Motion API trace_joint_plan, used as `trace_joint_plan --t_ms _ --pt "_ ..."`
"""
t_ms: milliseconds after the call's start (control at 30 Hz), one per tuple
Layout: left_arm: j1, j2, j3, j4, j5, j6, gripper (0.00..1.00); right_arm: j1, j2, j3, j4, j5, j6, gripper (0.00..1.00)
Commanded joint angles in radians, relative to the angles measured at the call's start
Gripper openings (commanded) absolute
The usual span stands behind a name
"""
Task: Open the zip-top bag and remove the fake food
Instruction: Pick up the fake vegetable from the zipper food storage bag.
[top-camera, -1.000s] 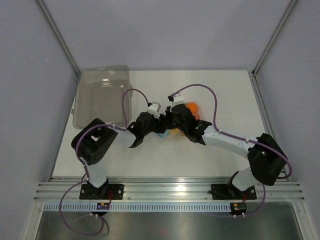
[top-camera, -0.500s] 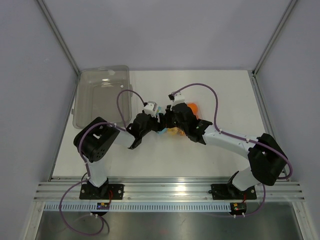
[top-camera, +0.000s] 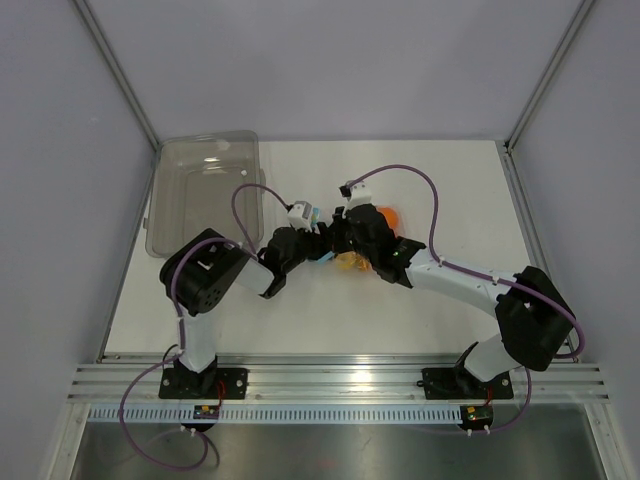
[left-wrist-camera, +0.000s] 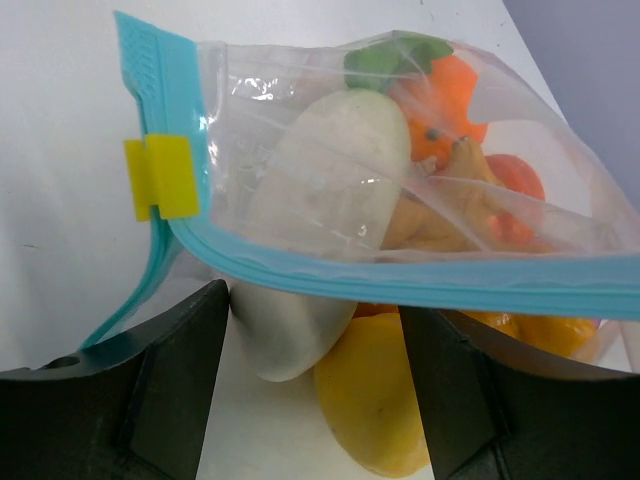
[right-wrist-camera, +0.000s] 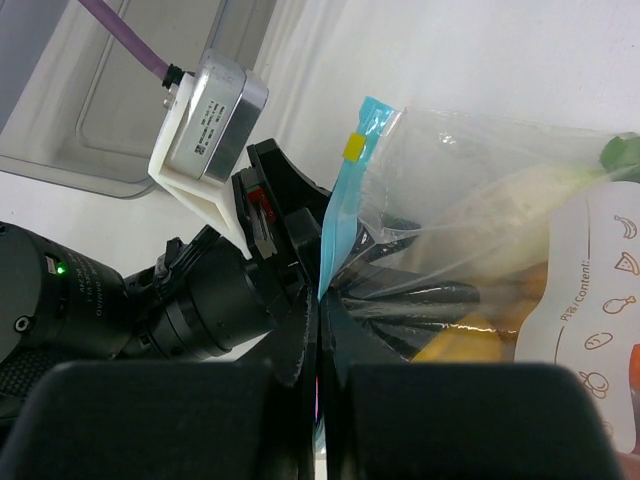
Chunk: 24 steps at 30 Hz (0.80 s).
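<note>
The zip-top bag (left-wrist-camera: 300, 120) is clear with a light blue zip strip (left-wrist-camera: 420, 282) and a yellow slider (left-wrist-camera: 165, 178). Inside it lies the fake food: a white radish (left-wrist-camera: 330, 180), orange pieces (left-wrist-camera: 450, 110) and a yellow piece (left-wrist-camera: 380, 400). My left gripper (left-wrist-camera: 315, 390) is open, its fingers (left-wrist-camera: 170, 380) standing either side of the radish tip and the yellow piece below the strip. My right gripper (right-wrist-camera: 320, 300) is shut on the blue strip (right-wrist-camera: 345, 200). In the top view both grippers (top-camera: 322, 246) (top-camera: 334, 240) meet over the bag (top-camera: 350, 262) at mid-table.
A smoky-grey translucent tray (top-camera: 205, 190) stands at the back left of the white table (top-camera: 450, 180). Metal frame posts rise at the back corners. Purple cables loop over both arms. The left wrist camera housing (right-wrist-camera: 210, 110) sits close to the right gripper.
My left gripper's jaws have opened wider and its wrist has shifted slightly toward the back. The right gripper has stayed shut on the strip.
</note>
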Motion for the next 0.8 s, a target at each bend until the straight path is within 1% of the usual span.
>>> trace_joint_plan --t_ms 0,100,167,333,433,500,667,767 --pt "-0.009 0.003 0.045 0.150 0.047 -0.028 0.70 -0.018 0.009 -0.003 0.012 0.024 0.001 0.00" --pt "-0.008 0.010 0.057 0.096 0.026 -0.034 0.67 -0.018 0.011 -0.004 0.014 0.022 0.003 0.00" --pt "-0.006 0.017 0.056 0.115 0.031 -0.050 0.65 -0.018 0.011 -0.004 0.014 0.022 0.003 0.00" --pt "-0.002 0.031 0.059 0.110 0.026 -0.071 0.52 -0.018 0.014 -0.004 0.014 0.027 0.004 0.00" --pt "0.000 0.027 0.036 0.148 0.024 -0.079 0.50 -0.018 0.014 -0.004 0.014 0.036 0.003 0.00" --pt "0.003 0.017 0.017 0.165 0.024 -0.083 0.47 -0.018 0.018 -0.001 0.009 0.056 0.001 0.00" --pt "0.005 -0.009 -0.029 0.186 0.003 -0.105 0.44 -0.025 0.032 0.006 0.005 0.102 -0.008 0.00" --pt "0.005 -0.024 -0.053 0.194 -0.006 -0.125 0.44 -0.048 0.040 0.008 0.003 0.099 -0.007 0.00"
